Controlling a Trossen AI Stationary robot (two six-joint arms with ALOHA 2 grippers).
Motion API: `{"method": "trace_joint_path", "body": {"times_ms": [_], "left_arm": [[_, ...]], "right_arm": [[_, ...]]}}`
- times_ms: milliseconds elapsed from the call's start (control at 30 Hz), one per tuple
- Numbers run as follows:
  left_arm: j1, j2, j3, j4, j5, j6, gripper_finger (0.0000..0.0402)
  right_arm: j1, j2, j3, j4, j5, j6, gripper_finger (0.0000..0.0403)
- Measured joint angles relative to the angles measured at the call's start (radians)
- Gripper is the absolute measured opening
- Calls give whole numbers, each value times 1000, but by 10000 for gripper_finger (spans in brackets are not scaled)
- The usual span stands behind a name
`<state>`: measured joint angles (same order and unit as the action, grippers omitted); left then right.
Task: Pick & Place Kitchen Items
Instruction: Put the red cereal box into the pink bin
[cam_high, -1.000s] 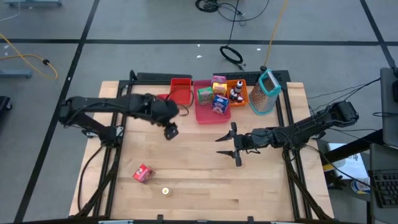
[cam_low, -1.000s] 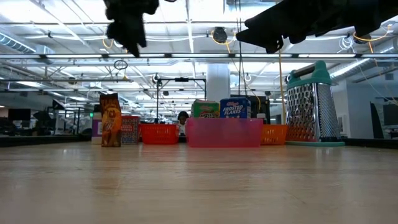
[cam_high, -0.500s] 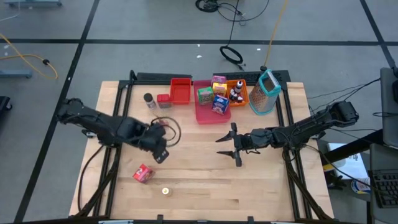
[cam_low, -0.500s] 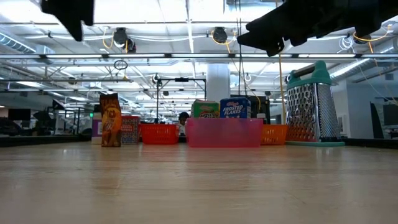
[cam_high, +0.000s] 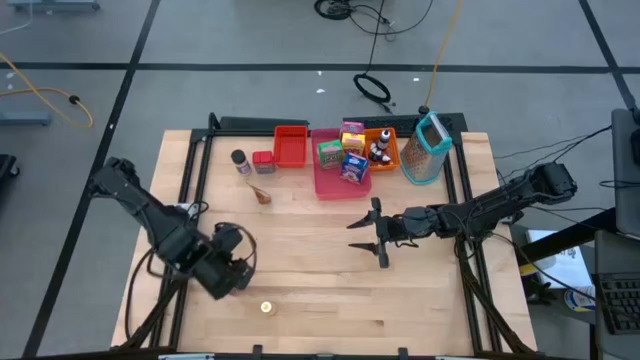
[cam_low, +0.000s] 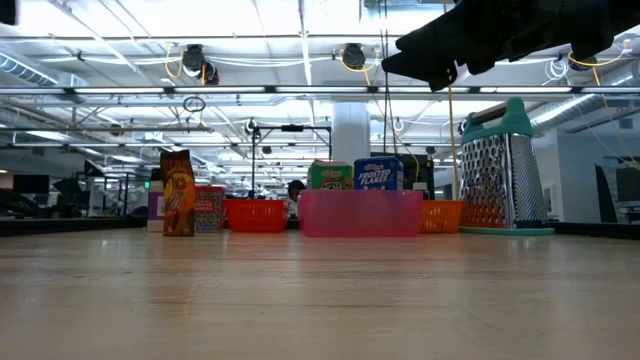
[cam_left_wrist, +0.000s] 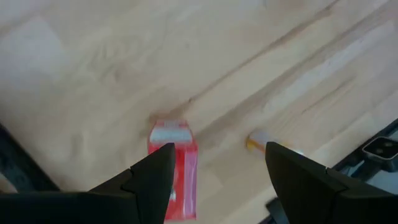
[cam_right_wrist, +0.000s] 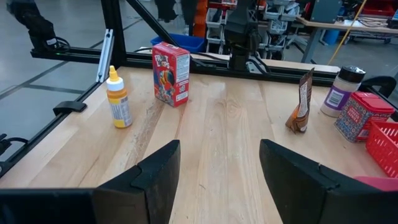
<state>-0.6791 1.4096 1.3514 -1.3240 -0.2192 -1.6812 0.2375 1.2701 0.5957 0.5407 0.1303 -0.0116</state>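
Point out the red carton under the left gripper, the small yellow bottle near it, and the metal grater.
red carton (cam_left_wrist: 174, 163), left wrist view, on its red front face.
small yellow bottle (cam_right_wrist: 118, 99), right wrist view, on its body.
metal grater (cam_low: 504, 178), low view, on its perforated face.

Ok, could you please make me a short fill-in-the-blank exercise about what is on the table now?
1. The open left hand hovers above a ____ carton.
2. The grater stands beside a small tray coloured ____.
3. The middle tray, which holds the blue cereal box, is ____.
Missing words: red; orange; pink.
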Motion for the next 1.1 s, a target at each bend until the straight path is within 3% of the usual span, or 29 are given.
{"method": "trace_joint_path", "body": {"times_ms": [233, 667, 1100], "left_arm": [[-85, 64, 0, -12, 44, -154, 253], [-108, 159, 0, -75, 140, -237, 253], [-113, 207, 0, -96, 167, -175, 253]], "right_arm": [[0, 0, 0, 1, 0, 0, 212], [0, 0, 0, 10, 0, -3, 212], [0, 0, 0, 10, 0, -3, 212]]}}
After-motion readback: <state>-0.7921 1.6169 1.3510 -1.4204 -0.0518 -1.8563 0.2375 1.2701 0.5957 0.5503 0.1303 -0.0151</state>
